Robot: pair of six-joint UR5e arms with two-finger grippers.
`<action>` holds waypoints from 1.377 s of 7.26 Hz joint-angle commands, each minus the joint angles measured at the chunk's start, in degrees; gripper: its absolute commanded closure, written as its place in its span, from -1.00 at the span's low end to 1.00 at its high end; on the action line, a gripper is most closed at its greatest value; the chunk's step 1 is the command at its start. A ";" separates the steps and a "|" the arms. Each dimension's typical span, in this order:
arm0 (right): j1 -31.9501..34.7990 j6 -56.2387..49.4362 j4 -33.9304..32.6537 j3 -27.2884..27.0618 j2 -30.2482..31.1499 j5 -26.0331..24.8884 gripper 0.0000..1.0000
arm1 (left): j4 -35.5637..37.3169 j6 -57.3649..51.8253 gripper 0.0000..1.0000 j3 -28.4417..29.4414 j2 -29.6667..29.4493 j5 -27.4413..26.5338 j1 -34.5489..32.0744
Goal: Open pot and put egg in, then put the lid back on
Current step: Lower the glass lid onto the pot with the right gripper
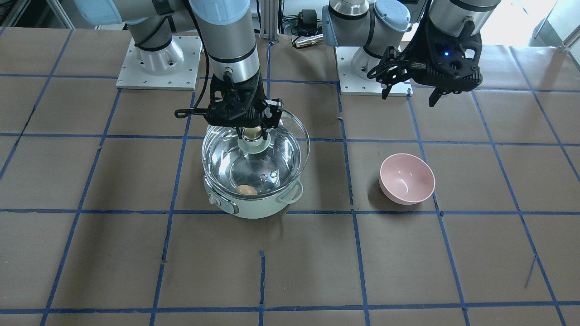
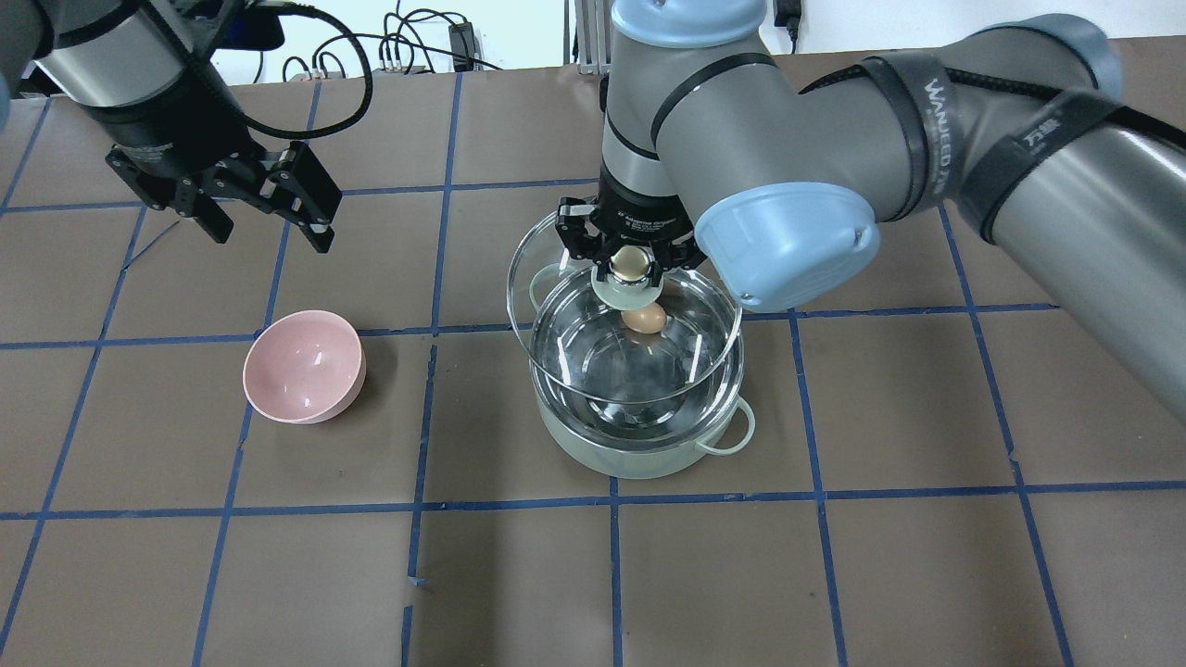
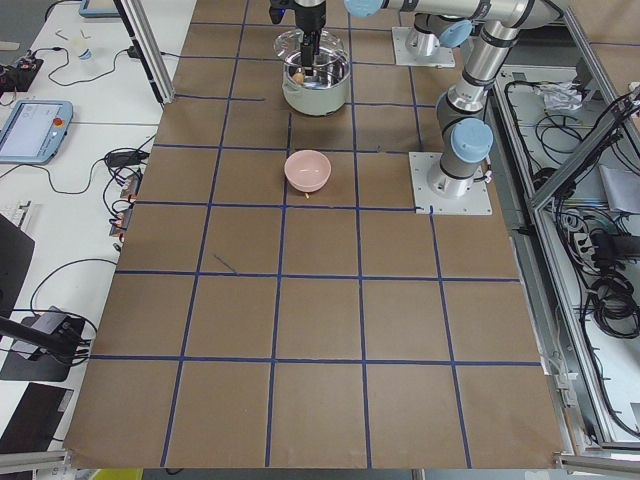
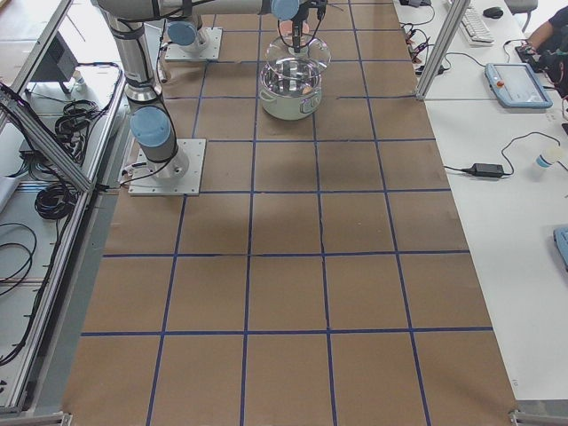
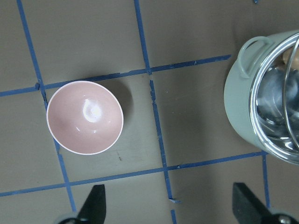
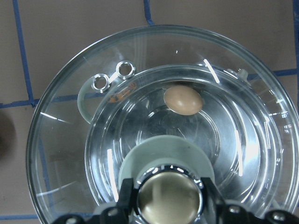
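The mint-green pot [image 1: 258, 207] stands open on the table, also in the overhead view [image 2: 639, 454]. The light-brown egg [image 1: 246, 190] lies inside on the steel bottom, also in the overhead view [image 2: 643, 319] and the right wrist view [image 6: 183, 99]. My right gripper [image 2: 631, 265] is shut on the knob [image 6: 169, 198] of the clear glass lid [image 2: 556, 315]. It holds the lid level a little above the pot's rim. My left gripper [image 2: 273, 236] is open and empty, high above the table, beyond the pink bowl.
A pink bowl [image 2: 303, 366] stands empty on the table to the pot's left, also in the left wrist view [image 5: 85, 117]. Blue tape lines cross the brown table cover. Both arm bases [image 1: 158, 63] sit at the robot's edge of the table.
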State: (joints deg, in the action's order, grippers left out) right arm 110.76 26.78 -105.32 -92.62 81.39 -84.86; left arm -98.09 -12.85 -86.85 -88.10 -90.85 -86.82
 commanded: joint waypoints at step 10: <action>-0.10 -1.46 -4.54 -6.96 0.08 0.66 0.32 | -0.44 3.27 -0.87 0.01 -0.94 0.84 0.60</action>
State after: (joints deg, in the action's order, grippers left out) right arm 110.69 25.46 -109.11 -99.13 81.38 -84.13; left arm -98.52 -9.58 -86.81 -89.03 -90.49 -86.19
